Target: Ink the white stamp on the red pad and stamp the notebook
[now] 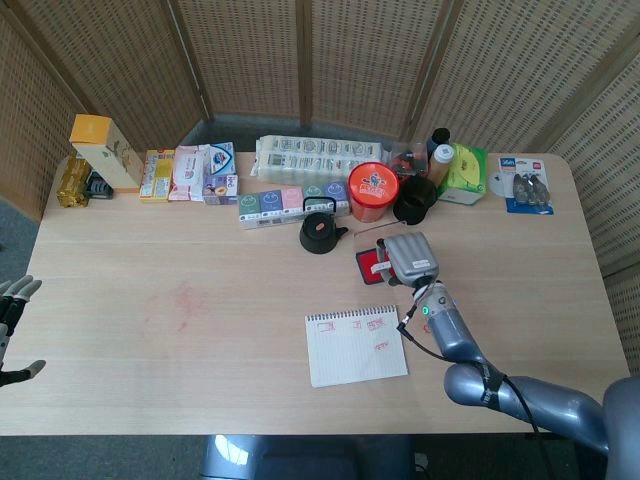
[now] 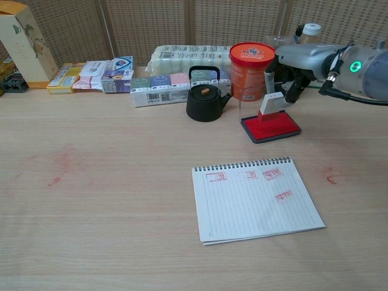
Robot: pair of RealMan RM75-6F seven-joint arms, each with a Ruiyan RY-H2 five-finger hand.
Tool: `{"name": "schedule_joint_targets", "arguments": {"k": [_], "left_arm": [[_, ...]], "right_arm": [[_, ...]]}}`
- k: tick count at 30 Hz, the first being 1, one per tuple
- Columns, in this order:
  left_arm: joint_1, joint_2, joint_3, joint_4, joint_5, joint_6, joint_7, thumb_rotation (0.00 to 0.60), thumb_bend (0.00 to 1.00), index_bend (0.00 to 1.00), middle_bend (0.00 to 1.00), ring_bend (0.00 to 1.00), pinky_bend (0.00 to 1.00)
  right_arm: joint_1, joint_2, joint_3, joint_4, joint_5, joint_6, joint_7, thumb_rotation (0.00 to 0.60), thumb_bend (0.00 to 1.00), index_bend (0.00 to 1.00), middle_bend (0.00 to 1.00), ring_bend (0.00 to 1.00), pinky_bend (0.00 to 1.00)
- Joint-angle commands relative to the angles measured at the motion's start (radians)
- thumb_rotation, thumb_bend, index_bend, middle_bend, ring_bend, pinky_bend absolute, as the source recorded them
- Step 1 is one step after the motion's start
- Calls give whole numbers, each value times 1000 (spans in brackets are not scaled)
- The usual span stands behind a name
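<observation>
The white stamp [image 2: 270,103] stands on the red ink pad [image 2: 276,129], leaning a little, and my right hand [image 2: 295,68] grips its top from the right. From the head view the right hand [image 1: 411,258] covers the stamp and most of the red pad [image 1: 367,264]. The open spiral notebook [image 2: 257,200] lies in front of the pad with several red stamp marks near its top edge; it also shows in the head view [image 1: 355,346]. My left hand [image 1: 12,305] hangs at the table's far left edge, fingers apart and holding nothing.
A black teapot [image 2: 205,101] and an orange can [image 2: 251,70] stand just behind the pad. A row of boxes and packets [image 2: 176,85] lines the back, with a tall yellow box [image 2: 24,42] at the back left. Red ink smears [image 2: 60,167] mark the tabletop.
</observation>
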Motion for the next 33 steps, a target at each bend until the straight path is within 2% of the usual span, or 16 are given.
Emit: {"name": "schedule_joint_targets", "arguments": {"k": [1,7,14,21,24,27,33], "left_arm": [[-1,2,-2,2,-5,-3,-7,600,0,0,0,0,3],[-9,1,-8,10,-28,-20,-16,600,0,0,0,0,3],[-16,-2,-8,12,-39,-38,-15,600,0,0,0,0,3],[-23,-4,-11,19,-52,-52,-20,600,0,0,0,0,3],[-24,-3,-9,19,-49,-55,-25,600,0,0,0,0,3],[-23,-1,-8,18,-43,-53,-30,600,0,0,0,0,3],[-23,-1,2,13,-20,-50,-25,600,0,0,0,0,3]], "right_arm": [[57,-69,6,97,84,-19,-39,600,438,624,1000,1000,1000],[89,-135,-17,216,143,-54,-51,600,439,628,1000,1000,1000],[106,-205,-43,354,154,-102,-37,600,440,639,1000,1000,1000],[112,-251,-47,422,142,-122,-11,600,441,642,1000,1000,1000],[107,-247,-46,406,126,-100,-6,600,441,642,1000,1000,1000],[100,-218,-41,342,104,-55,-9,600,442,642,1000,1000,1000],[67,-76,-47,70,62,83,-76,600,445,642,1000,1000,1000]]}}
